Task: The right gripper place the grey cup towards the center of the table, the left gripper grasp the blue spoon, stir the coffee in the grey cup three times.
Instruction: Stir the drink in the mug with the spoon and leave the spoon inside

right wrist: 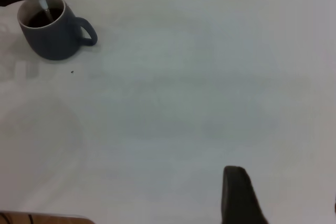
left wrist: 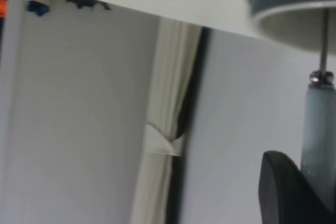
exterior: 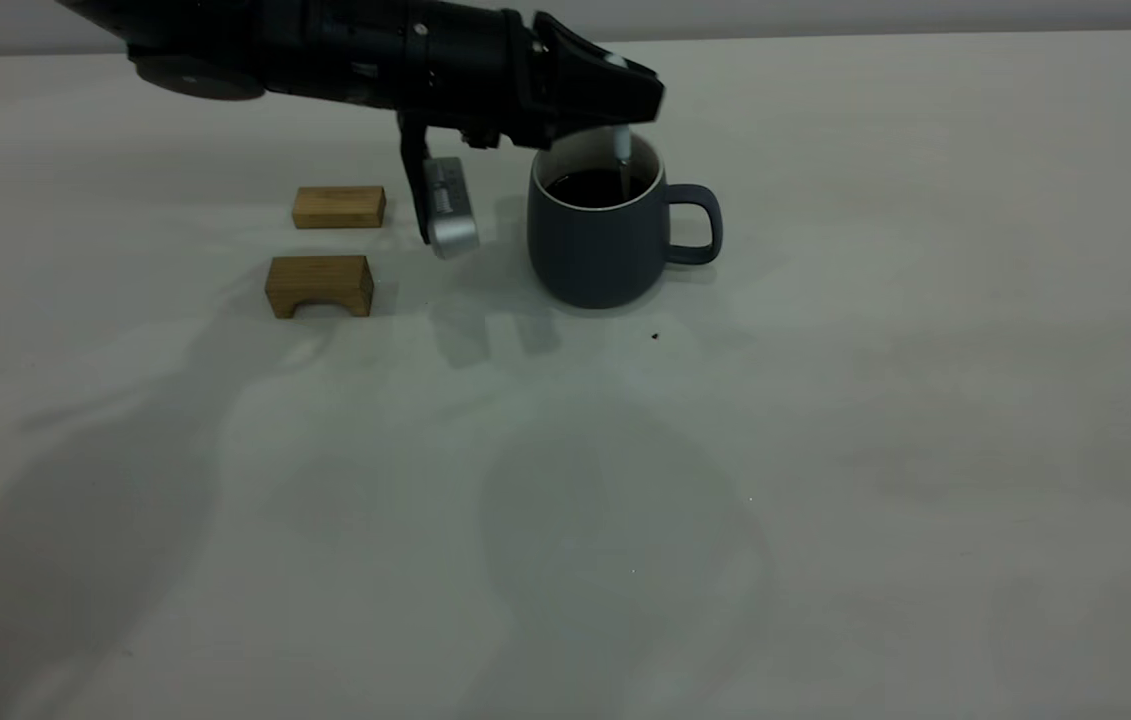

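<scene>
Reaching in from the left side of the exterior view, the left gripper hangs directly above the grey cup, its fingers closed on the pale handle of the blue spoon. The spoon points almost straight down, its long axis close to vertical, with the metal neck dipping into the coffee; the bowl is hidden under the dark liquid. The cup stands upright on the table, toward the middle and somewhat to the far side, with its loop handle turned to the right of that view. So the cup sits straight beneath the claw, and any stirring motion has to circle inside the white rim without knocking it.

Two small wooden blocks lie on the table to the left of the cup, well apart from it and not involved.

From the left wrist view, the spoon's light-blue handle runs from a black finger toward the cup's rim.

The right gripper is far from the cup, over bare table; only one dark finger shows clearly, but it is open. The left arm is clearly the nearer one. Judging by this, placing the cup looks done and stirring is the step in hand.
</scene>
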`<state>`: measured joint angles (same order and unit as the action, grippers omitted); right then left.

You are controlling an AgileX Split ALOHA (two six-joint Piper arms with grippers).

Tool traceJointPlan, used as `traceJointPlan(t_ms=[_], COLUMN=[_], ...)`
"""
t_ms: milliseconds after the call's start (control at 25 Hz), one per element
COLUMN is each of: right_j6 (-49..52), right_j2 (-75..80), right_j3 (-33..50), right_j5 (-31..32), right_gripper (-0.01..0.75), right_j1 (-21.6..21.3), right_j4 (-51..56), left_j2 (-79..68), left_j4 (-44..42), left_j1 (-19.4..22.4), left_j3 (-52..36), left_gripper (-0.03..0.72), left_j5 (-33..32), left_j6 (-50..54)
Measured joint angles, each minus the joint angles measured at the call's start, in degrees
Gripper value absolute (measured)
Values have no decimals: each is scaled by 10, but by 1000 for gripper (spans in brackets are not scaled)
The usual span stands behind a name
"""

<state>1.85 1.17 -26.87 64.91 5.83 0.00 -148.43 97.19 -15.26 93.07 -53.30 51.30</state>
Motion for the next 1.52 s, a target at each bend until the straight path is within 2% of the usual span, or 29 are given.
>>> traceJointPlan(t_ms=[240, 440, 560, 720, 880, 1040, 1160, 1360, 1520], right_j6=[0, 0, 0, 0, 0, 0, 0, 0, 0], right_j2=[0, 0, 0, 0, 0, 0, 0, 0, 0], right_j3=[0, 0, 0, 0, 0, 0, 0, 0, 0], right_j5=[0, 0, 0, 0, 0, 0, 0, 0, 0], right_gripper=[470, 470, 470, 470, 470, 470, 470, 470, 470], right_j1=[0, 0, 0, 0, 0, 0, 0, 0, 0], right_j4=[0, 0, 0, 0, 0, 0, 0, 0, 0], left_j2=[0, 0, 0, -2, -7, -8, -8, -8, -8], left_j4=[-70, -50, -1, 16, 21, -4, -39, -102, -102], left_j1=[27, 54, 50, 33, 11, 5, 17, 54, 70], left_j3=[4, 4, 4, 9, 11, 11, 11, 11, 11], left_gripper=[115, 113, 113, 113, 113, 113, 113, 112, 112], left_j5=[-51, -50, -25, 19, 17, -17, -52, -67, -65], left_j6=[0, 1, 1, 1, 1, 1, 1, 1, 1])
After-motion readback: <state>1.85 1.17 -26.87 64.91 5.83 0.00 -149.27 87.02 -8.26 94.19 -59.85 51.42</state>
